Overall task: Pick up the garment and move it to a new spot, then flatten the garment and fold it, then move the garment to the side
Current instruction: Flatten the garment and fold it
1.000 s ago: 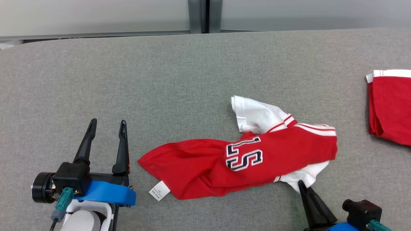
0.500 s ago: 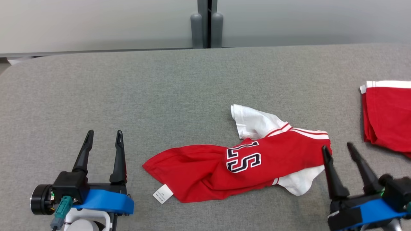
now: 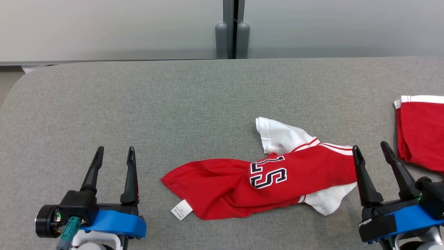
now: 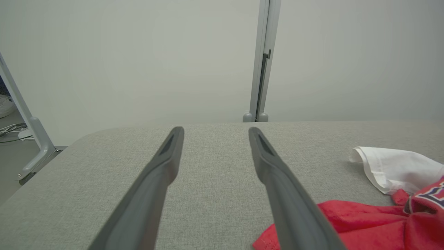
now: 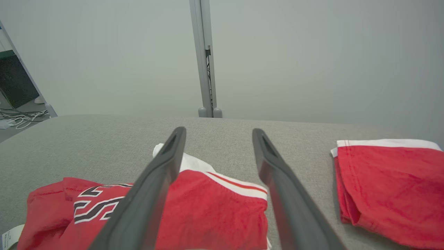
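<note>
A crumpled red and white garment (image 3: pixel 222 184) with a dark number print lies on the grey table (image 3: pixel 138 104), right of centre, a white label at its near left corner. My left gripper (image 3: pixel 116 149) is open at the lower left, a short way left of the garment's red end. My right gripper (image 3: pixel 369 146) is open at the lower right, its left finger over the garment's right edge. In the left wrist view my left gripper (image 4: pixel 215 130) has bare table between its fingers and the garment (image 4: pixel 364 222) at the right. My right gripper (image 5: pixel 218 130) looks over the garment (image 5: pixel 208 208).
A second red cloth (image 3: pixel 421 132) with a white band lies folded at the table's right edge, also in the right wrist view (image 5: pixel 388 180). A pale wall with a grey post (image 3: pixel 231 34) runs behind the table's far edge. The table's left corner is rounded.
My right gripper was shut at the garment's white near-right corner; it has opened, let go and moved up beside the garment's right end. The camera has tilted. The left gripper has moved a little.
</note>
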`<state>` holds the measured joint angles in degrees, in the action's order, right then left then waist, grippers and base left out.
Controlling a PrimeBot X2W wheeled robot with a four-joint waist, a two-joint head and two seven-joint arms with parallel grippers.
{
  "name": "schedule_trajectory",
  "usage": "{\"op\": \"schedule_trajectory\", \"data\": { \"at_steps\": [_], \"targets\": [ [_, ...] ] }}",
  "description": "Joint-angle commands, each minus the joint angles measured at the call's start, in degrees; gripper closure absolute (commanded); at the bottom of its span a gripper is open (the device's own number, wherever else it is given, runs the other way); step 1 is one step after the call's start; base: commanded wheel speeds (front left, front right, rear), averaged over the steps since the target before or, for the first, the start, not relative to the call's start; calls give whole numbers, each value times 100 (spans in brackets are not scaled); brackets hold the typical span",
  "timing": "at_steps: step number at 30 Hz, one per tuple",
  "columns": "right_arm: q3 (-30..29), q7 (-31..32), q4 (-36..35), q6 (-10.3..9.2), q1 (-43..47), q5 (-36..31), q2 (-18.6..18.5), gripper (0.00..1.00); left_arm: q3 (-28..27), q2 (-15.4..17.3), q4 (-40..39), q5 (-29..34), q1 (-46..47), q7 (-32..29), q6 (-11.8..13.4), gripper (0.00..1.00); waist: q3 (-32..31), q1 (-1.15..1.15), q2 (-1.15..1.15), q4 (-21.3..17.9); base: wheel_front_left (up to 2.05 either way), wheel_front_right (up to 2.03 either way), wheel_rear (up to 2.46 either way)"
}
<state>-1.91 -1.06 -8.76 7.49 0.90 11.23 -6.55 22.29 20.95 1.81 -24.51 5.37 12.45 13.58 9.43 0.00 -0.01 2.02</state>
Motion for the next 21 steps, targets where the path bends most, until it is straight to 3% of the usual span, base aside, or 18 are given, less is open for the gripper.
{"op": "schedule_trajectory", "data": {
  "at_steps": [1,9,15,21],
  "targets": [
    [6,1,-7,0,-20,24,-10,0,0,29,-27,-3,-31,-2,15,0,0,0,1,-4,0,0,0],
    [-112,59,155,0,39,72,-86,0,12,51,-78,12,19,3,52,0,68,0,1,-7,0,0,0],
    [-297,70,890,0,-2,224,-244,0,34,45,-117,34,173,24,18,0,321,0,1,5,0,0,0],
    [-3,48,1683,0,-389,548,-450,0,86,11,-59,32,313,45,-33,0,517,0,1,-6,0,0,0]
  ]
}}
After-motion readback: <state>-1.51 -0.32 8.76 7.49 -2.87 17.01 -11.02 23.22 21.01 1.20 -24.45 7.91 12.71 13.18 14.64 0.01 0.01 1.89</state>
